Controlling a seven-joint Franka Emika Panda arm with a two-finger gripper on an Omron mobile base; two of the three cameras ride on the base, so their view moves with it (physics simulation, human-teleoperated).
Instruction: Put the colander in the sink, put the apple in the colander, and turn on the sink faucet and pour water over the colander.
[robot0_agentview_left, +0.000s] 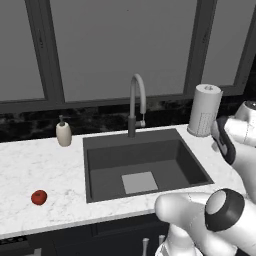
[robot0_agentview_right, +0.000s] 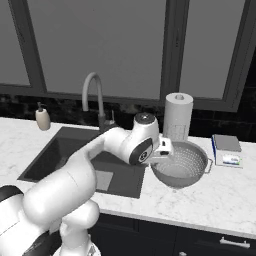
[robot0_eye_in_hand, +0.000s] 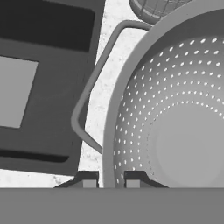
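The silvery perforated colander (robot0_agentview_right: 184, 164) is on the white marble counter just right of the sink (robot0_agentview_right: 52, 150). My gripper (robot0_agentview_right: 161, 150) is shut on the colander's left rim. In the hand view the gripper (robot0_eye_in_hand: 110, 180) has one fingertip on each side of the colander (robot0_eye_in_hand: 183, 131) wall, next to its wire handle (robot0_eye_in_hand: 89, 87). The dark sink (robot0_eye_in_hand: 48, 57) lies beyond that handle. A small red apple (robot0_agentview_left: 39, 197) lies on the counter left of the sink (robot0_agentview_left: 100, 165). The grey gooseneck sink faucet (robot0_agentview_left: 136, 102) stands behind the basin, and no water shows at its spout.
A paper towel roll (robot0_agentview_right: 178, 117) stands right behind the colander. A flat box (robot0_agentview_right: 227, 150) lies on the counter to the colander's right. A beige soap dispenser (robot0_agentview_left: 63, 132) stands at the sink's back left corner. Windows run along the back wall.
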